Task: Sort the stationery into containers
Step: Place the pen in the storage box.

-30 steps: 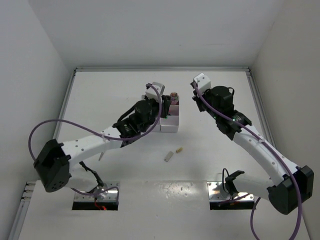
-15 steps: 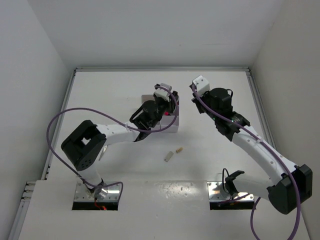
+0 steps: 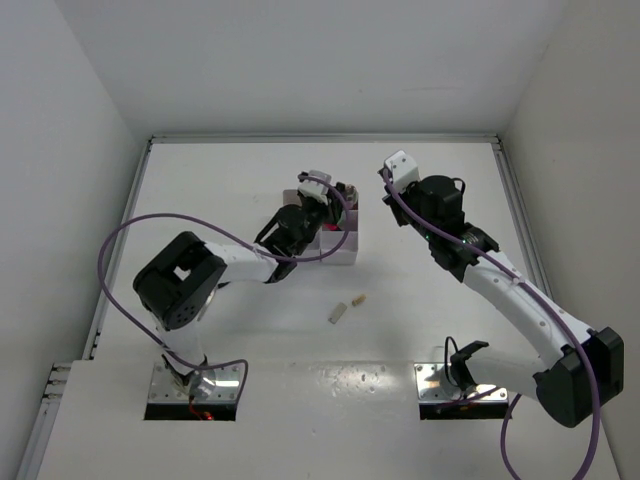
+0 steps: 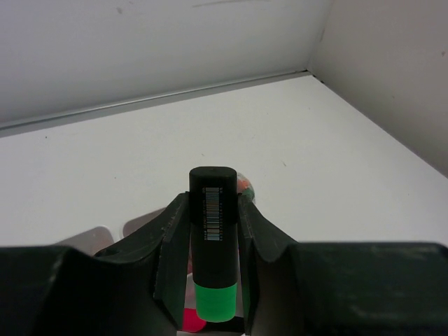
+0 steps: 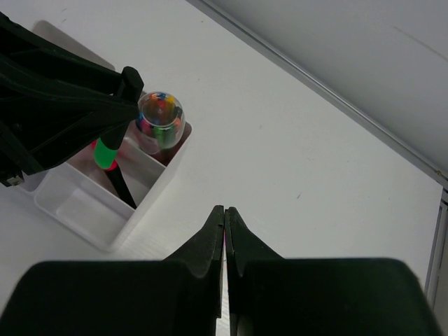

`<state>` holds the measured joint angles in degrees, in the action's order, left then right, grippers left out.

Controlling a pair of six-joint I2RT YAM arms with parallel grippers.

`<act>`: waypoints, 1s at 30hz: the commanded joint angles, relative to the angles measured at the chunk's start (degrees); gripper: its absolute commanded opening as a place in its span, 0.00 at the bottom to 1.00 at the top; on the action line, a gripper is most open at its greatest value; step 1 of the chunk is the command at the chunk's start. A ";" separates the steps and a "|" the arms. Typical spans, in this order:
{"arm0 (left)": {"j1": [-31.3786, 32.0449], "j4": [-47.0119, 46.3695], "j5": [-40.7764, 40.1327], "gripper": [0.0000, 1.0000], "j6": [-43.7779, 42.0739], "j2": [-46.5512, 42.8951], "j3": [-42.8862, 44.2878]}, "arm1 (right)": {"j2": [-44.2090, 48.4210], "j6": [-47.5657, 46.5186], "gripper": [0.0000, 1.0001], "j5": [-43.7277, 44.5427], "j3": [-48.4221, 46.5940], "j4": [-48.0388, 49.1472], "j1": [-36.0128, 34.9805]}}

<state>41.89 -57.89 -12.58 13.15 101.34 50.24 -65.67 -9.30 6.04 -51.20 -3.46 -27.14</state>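
The left pincer grips the green highlighter cap-up, and in the last second has moved lower above the containers, so a drop looks close. The right pincer hangs fully closed and empty. Two small erasers remain on the counter.

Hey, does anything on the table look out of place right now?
Yes. Two small erasers lie loose on the table, in front of the white organiser, not in any compartment. Nothing looks spilled or damaged. The left pincer holds a green highlighter over the organiser.
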 commanded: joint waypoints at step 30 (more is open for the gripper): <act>-2.78 -9.62 5.98 0.62 5.49 -4.64 -7.79 | -0.07 -2.12 0.54 -2.07 -0.04 1.19 0.68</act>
<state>39.68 -65.17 -7.77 19.11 102.89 42.50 -65.67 -9.87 5.82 -51.20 -3.49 -27.14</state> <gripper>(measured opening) 0.592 0.304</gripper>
